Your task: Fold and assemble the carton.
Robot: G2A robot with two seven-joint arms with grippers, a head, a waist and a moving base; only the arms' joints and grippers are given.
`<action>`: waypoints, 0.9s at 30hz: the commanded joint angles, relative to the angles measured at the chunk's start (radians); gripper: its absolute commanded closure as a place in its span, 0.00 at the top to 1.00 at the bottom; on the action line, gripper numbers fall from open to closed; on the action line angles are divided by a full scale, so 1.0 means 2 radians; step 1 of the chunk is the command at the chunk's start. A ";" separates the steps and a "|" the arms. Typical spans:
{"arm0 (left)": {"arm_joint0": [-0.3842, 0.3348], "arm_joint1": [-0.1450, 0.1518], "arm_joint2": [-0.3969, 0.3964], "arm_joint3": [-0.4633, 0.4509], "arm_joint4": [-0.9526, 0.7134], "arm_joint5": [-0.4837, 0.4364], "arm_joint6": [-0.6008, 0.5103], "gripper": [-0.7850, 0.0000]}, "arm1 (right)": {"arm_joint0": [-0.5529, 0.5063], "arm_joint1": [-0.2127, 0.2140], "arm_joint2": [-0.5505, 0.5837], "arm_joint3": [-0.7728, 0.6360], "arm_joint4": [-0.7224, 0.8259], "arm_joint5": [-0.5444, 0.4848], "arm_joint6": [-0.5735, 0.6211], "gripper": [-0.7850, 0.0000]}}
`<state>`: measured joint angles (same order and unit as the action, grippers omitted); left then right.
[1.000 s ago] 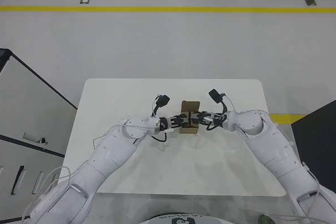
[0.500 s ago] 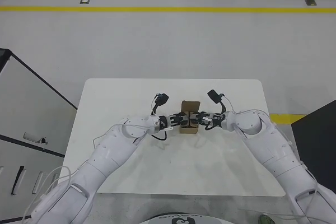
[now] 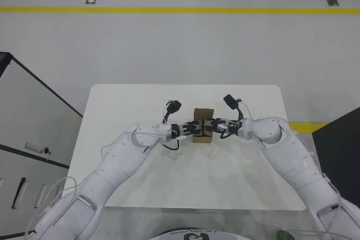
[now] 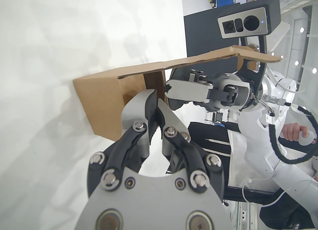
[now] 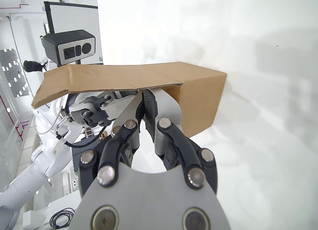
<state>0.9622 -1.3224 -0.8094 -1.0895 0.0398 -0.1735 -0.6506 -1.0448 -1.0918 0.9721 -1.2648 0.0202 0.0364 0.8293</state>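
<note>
A small brown carton [image 3: 203, 114] stands near the middle of the white table [image 3: 138, 180], one long lid flap raised. My left gripper [image 3: 195, 128] is at its left side and my right gripper [image 3: 211, 126] at its right, tip to tip across it. In the left wrist view the carton [image 4: 99, 97] lies just past my left gripper [image 4: 156, 98], whose fingers are shut against the edge of an inner flap. The other arm's finger [image 4: 183, 90] points at the same flap. In the right wrist view my right gripper [image 5: 143, 97] is shut under the lid flap of the carton [image 5: 198, 97].
A grey and black cabinet [image 3: 12, 108] stands off the table's left edge and a dark panel [image 3: 348, 150] off its right. Bare tabletop lies all around the carton.
Both grippers have stayed at the carton, shifting only slightly away from me. The carton has not visibly changed shape.
</note>
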 commanded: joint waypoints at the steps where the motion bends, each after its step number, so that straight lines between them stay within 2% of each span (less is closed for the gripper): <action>1: 0.001 0.000 -0.004 -0.002 -0.001 -0.001 0.000 0.00 | 0.001 -0.001 -0.002 0.003 -0.001 0.001 0.001 0.00; 27: 0.010 0.000 -0.016 -0.007 0.010 -0.002 -0.011 0.00 | -0.002 -0.006 0.002 0.005 -0.004 0.003 -0.001 0.00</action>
<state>0.9813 -1.3234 -0.8399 -1.1042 0.0596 -0.1785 -0.6698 -1.0495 -1.1025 0.9767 -1.2567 0.0128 0.0437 0.8266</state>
